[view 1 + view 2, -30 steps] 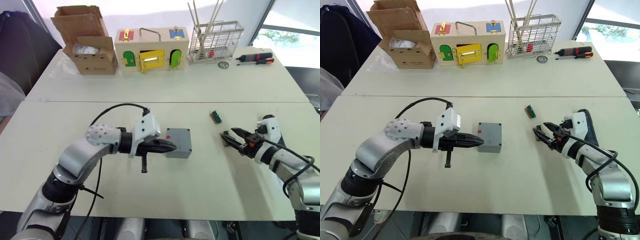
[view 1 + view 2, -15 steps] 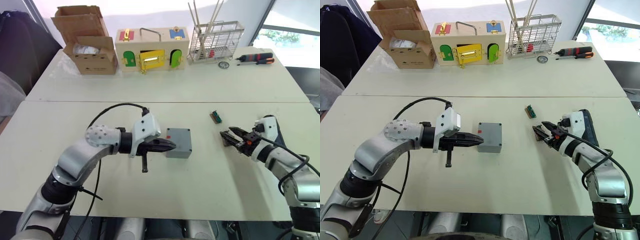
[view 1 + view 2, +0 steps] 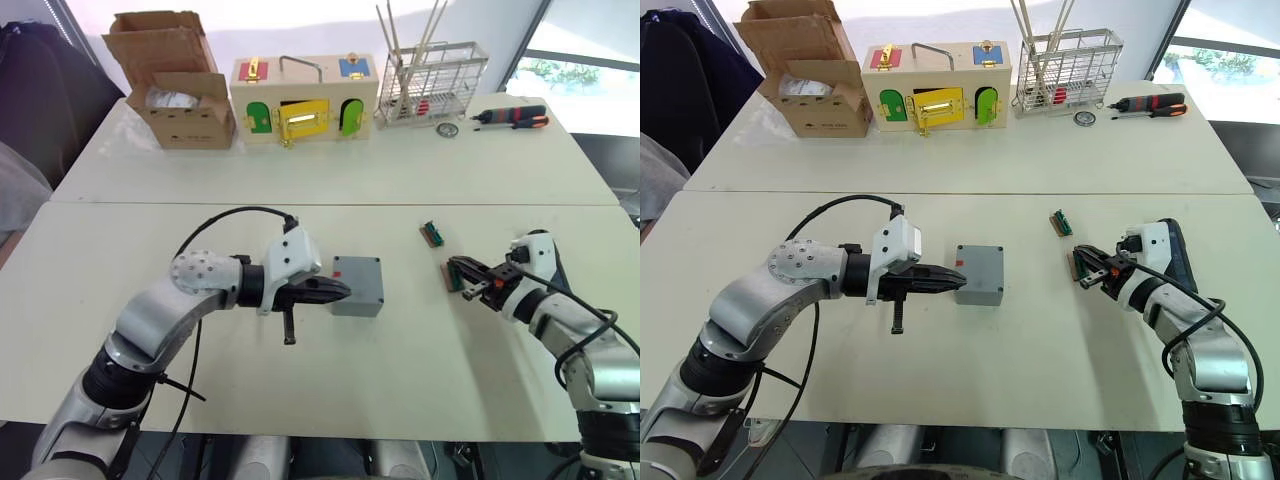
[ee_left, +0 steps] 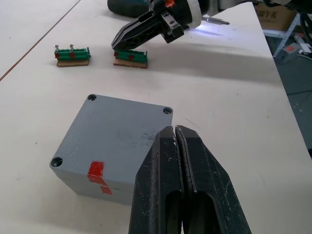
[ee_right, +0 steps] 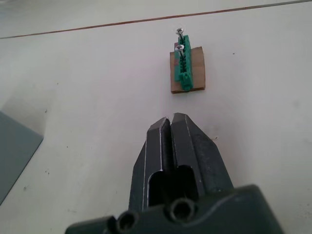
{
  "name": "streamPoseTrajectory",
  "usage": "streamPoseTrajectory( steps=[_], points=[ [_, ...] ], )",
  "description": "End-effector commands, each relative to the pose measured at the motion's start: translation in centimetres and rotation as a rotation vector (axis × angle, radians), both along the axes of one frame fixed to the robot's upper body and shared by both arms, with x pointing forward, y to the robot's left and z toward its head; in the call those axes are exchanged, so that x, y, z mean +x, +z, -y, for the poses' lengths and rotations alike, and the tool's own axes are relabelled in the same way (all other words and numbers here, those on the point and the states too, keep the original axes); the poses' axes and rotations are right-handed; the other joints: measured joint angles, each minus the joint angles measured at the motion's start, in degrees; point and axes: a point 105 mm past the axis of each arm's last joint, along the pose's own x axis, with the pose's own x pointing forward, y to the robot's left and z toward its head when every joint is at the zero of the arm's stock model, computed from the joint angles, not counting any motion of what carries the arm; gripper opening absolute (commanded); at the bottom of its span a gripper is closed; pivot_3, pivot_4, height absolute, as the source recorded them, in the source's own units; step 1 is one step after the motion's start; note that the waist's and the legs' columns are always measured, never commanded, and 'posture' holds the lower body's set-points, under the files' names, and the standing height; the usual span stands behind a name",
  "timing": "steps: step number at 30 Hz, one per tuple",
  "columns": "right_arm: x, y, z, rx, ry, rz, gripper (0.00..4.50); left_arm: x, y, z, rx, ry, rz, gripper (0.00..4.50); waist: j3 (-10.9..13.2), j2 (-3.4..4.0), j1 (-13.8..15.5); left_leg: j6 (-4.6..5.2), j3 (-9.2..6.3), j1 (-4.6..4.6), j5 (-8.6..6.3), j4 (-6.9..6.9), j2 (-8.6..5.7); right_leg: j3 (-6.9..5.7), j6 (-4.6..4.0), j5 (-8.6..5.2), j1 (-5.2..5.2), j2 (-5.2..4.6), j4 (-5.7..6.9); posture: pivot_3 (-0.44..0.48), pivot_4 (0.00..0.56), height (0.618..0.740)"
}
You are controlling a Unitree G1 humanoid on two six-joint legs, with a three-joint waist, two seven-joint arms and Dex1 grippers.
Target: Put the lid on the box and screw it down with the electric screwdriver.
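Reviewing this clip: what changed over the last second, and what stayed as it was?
The right claw went from open to shut beside the nearer green screw holder, apparently holding nothing. The left claw stayed shut above the box, which has the lid on it; neither moved.

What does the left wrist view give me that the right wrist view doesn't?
Left wrist view: the box with its full top, corner holes and a red mark, the shut left gripper, two green screw blocks side by side, and a bluish glow beyond. Right wrist view: the table seam past one block, with its two screws seen close. Shared: the shut right gripper, the grey box, a green block.
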Motion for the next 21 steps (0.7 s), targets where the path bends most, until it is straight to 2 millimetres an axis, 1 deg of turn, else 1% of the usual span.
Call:
streamPoseTrajectory(
  steps=[1,4,9,11,12,13,14,15,17,18,21],
  points=[
    [-0.1,3.4,0.1,0.004,0.001,0.103,0.06,-0.2,0.5,0.1,-0.009,-0.014,0.026,0.0,0.0,0.0,0.02,0.0,0.0,0.0,0.0,0.0,0.0,0.0,0.0,0.0,0.0,0.0,0.0,0.0,0.15,0.73],
    [-0.3,4.4,0.0,0.01,0.003,0.119,0.06,0.0,0.5,0.0,-0.008,-0.008,0.028,0.0,0.0,0.0,0.09,0.0,0.0,0.0,0.0,0.0,0.0,0.0,0.0,0.0,0.0,0.0,0.0,0.0,0.15,0.73],
    [-0.4,5.2,-0.6,0.0,0.03,0.132,0.06,0.1,0.5,0.0,-0.01,-0.006,0.027,0.0,0.0,0.0,0.07,0.0,0.0,0.0,0.0,0.0,0.0,0.0,0.0,0.0,0.0,0.0,0.0,0.0,0.15,0.73],
    [-0.4,6.1,-1.3,-0.004,0.066,0.15,0.06,0.2,0.5,-0.2,-0.004,-0.003,0.029,0.0,0.0,0.0,0.04,0.0,0.0,0.0,0.0,0.0,0.0,0.0,0.0,0.0,0.0,0.0,0.0,0.0,0.15,0.73],
    [-0.5,6.7,-2.0,0.0,0.098,0.157,0.06,0.3,0.5,-0.3,0.001,0.001,0.031,0.0,0.0,0.0,-0.01,0.0,0.01,0.0,0.0,0.0,0.0,0.0,0.0,0.0,0.0,0.0,0.0,0.0,0.15,0.73],
    [-0.5,7.4,-3.2,0.015,0.155,0.162,0.06,0.6,0.6,-0.8,0.01,0.016,0.034,0.0,0.0,0.0,-0.07,0.0,0.01,0.0,0.0,0.0,0.0,0.0,0.0,0.0,0.0,0.0,0.0,0.0,0.15,0.73],
    [-0.6,7.8,-4.0,0.026,0.193,0.162,0.06,0.8,0.6,-1.0,0.016,0.027,0.036,0.0,0.0,0.0,-0.21,0.0,0.0,0.0,0.0,-0.01,0.01,0.0,0.0,0.0,-0.01,0.0,0.0,0.0,0.15,0.73],
    [-0.9,8.0,-5.5,0.034,0.269,0.15,0.06,1.1,0.7,-1.6,0.022,0.048,0.034,0.0,0.0,0.0,-0.47,0.0,0.0,0.0,0.0,-0.01,0.01,0.0,0.0,0.0,-0.02,0.01,0.01,0.0,0.15,0.73],
    [-1.4,7.8,-8.4,0.046,0.398,0.118,0.06,1.7,0.9,-3.0,0.035,0.09,0.029,0.0,0.0,0.0,-0.98,0.0,-0.02,0.0,0.0,-0.04,0.03,-0.01,0.0,0.0,-0.04,0.02,0.02,0.0,0.15,0.73],
    [-1.6,7.6,-9.5,0.054,0.444,0.107,0.06,1.7,0.9,-3.4,0.037,0.101,0.023,0.0,0.0,0.0,-1.19,0.0,-0.06,0.0,0.0,-0.05,0.03,-0.04,0.0,0.0,-0.04,0.04,0.01,0.0,0.15,0.73],
    [-1.7,7.0,-11.4,0.072,0.496,0.089,0.06,1.4,1.0,-3.8,0.023,0.106,0.0,0.0,0.0,0.0,-1.04,0.0,-0.07,-0.01,0.0,-0.09,0.04,-0.05,0.0,0.0,-0.07,0.02,0.01,0.0,0.15,0.73]
  ],
)
